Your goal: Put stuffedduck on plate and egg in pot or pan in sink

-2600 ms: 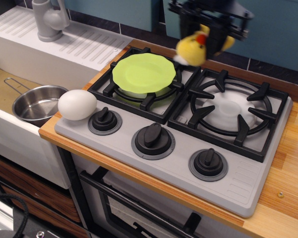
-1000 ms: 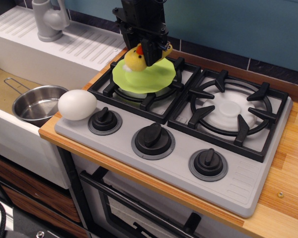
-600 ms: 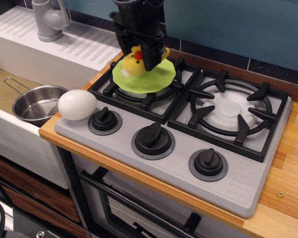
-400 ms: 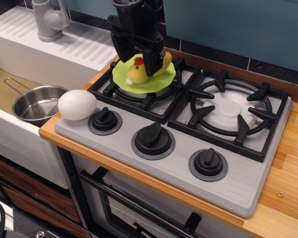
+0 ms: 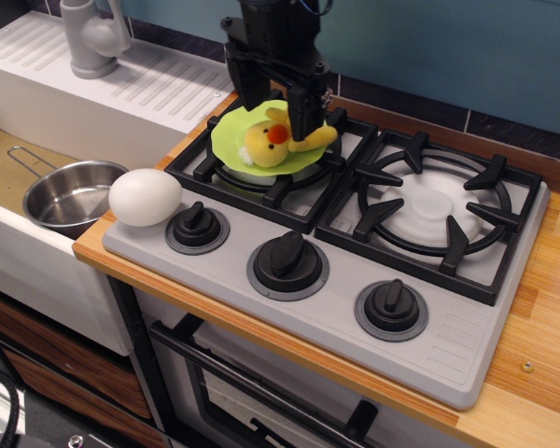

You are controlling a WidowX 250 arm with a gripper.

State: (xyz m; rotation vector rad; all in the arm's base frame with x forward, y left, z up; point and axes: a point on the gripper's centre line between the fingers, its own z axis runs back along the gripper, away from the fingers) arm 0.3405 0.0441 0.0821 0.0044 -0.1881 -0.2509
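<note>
You've got the stuffedduck [image 5: 274,142] lying on the plate [image 5: 233,140] over the back-left burner, gripper [image 5: 278,98] jaws spread above it holding nothing, egg [image 5: 145,197] beside the sink [image 5: 9,177]

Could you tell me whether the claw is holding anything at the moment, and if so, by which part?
Nothing is held. The claw stands open above the toy duck, which lies released on the green plate, one finger close beside it.
</note>
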